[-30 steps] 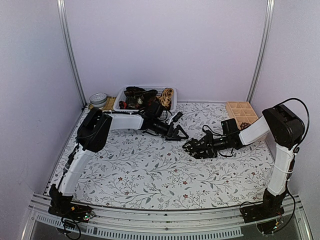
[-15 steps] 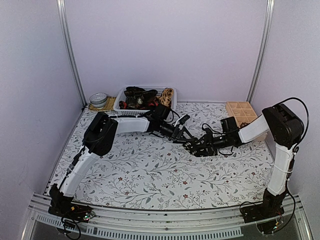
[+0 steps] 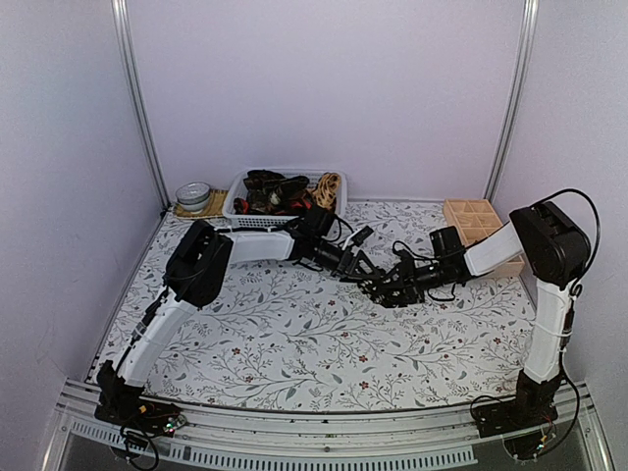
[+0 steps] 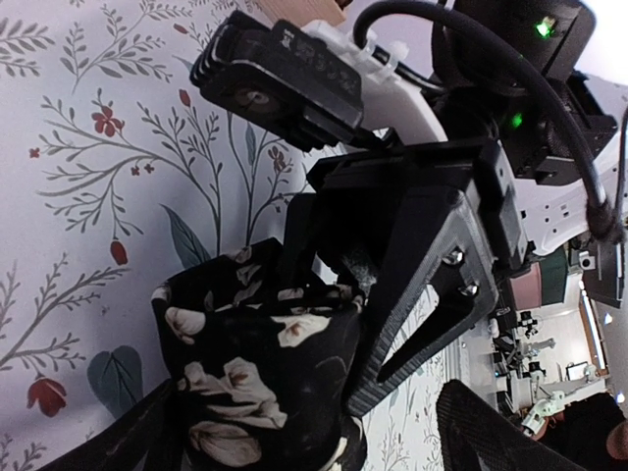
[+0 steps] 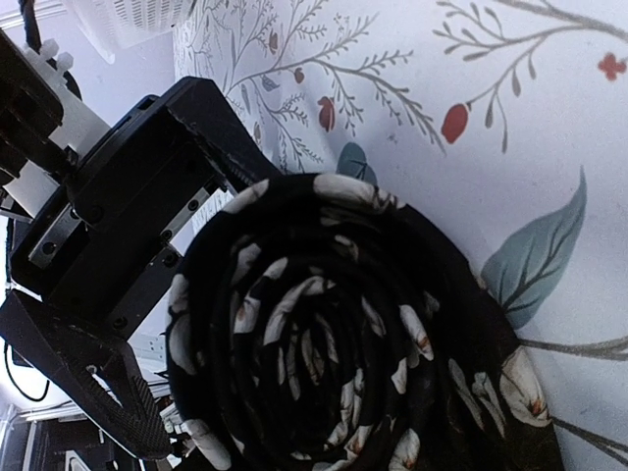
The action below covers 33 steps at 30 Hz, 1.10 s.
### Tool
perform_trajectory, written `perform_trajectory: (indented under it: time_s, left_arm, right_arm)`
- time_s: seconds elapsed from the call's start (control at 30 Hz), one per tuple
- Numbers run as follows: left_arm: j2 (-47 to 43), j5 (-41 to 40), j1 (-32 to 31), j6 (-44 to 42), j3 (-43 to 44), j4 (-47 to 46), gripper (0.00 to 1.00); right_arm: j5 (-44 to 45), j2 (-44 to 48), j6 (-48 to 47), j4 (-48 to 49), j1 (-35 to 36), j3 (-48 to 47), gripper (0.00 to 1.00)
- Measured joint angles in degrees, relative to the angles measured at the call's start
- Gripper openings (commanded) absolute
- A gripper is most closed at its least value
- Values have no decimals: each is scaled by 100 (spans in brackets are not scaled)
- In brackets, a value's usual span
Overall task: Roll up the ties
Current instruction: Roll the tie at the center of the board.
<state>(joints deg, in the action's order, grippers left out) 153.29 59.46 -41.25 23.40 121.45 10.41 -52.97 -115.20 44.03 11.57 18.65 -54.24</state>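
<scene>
Rolling of one tie is judged to be all but finished: the rolled tie, black with pale flowers, is wound into a tight coil, and its spiral end is seen in the right wrist view. It is kept near the middle of the table; whether it rests on the cloth or just above it cannot be told. The coil is pinched by the right fingers, one of which is laid against its side. The left fingers are spread wide on either side of the coil and are not seen to touch it, so a handover or steadying grip is judged to be the step in hand. For the next move, the left fingers would need to be closed across the outer wrap, so that the loose end is trapped before the right grip is eased; otherwise the coil could spring open. Other ties are heaped in the white basket at the back. The left arm and right arm are stretched low and inward, wrists nearly meeting head-on.
</scene>
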Motion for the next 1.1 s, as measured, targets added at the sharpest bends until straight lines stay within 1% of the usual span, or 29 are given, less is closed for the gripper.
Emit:
perform_trajectory:
  time_s: [0.17,0.33,0.47,0.53,0.77,1.03,1.1]
  left_arm:
    - [11,57,7,37,-63,-129,80]
    - [11,186,28,212,-232,-481,76]
    - [17,260,50,415,-343,-778,72]
    - [17,282,61,546,-424,-962,70]
    - [50,409,98,1016,-584,-1561,70]
    - [98,413,107,1047,-566,-1585,60]
    - [103,407,111,999,-564,-1554,59]
  right_arm:
    - [-81,-63,-149,-153,-4,-118,43]
    - [-136,-127,-358,-426,-9,-291,43]
    - [-195,-210,-553,-640,-9,-468,38]
    - [-234,-249,-660,-719,-9,-544,37]
    - [-302,-262,-920,-745,-9,-586,37]
    - [-560,-413,-1056,-682,-9,-704,37]
    - [-636,-450,-1067,-632,-9,-730,37]
